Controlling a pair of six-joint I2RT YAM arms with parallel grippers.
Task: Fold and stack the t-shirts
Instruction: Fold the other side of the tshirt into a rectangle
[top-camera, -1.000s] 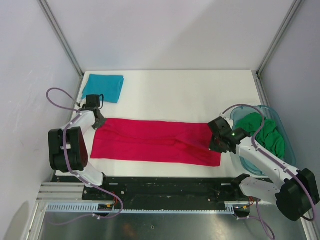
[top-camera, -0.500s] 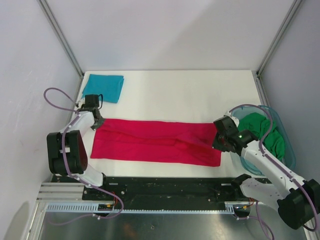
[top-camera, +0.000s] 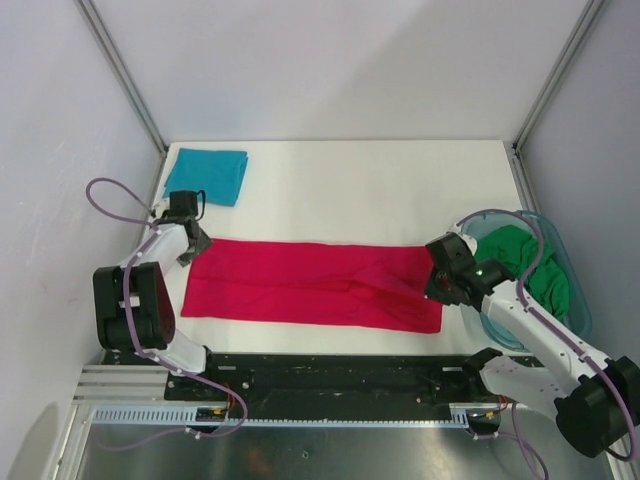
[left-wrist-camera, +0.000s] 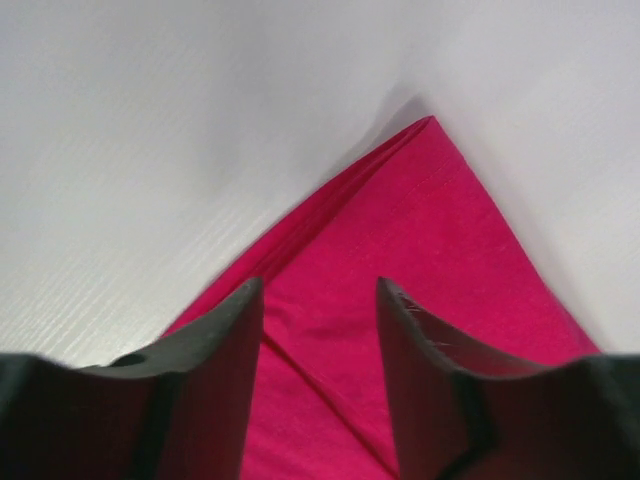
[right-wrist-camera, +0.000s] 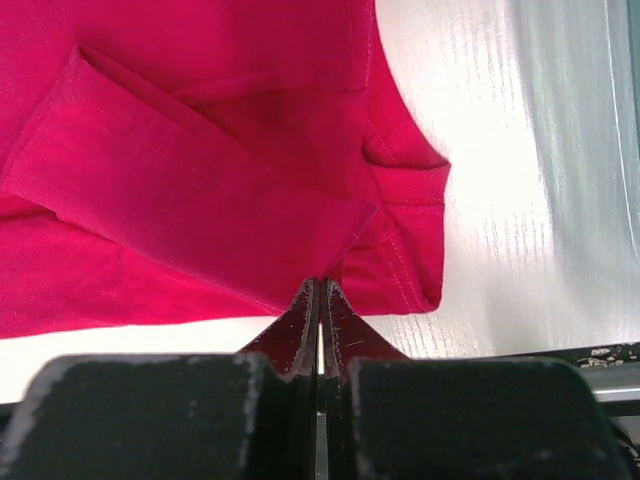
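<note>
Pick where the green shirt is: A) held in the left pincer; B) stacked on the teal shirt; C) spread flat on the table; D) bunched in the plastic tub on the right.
D: the green shirt lies crumpled inside the tub at the right of the overhead view; only the red shirt is spread flat.

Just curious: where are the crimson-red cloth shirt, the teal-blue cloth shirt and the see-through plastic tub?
crimson-red cloth shirt (top-camera: 300, 285): top view, its middle.
teal-blue cloth shirt (top-camera: 207, 175): top view, its centre.
see-through plastic tub (top-camera: 581, 296): top view, right rim.
</note>
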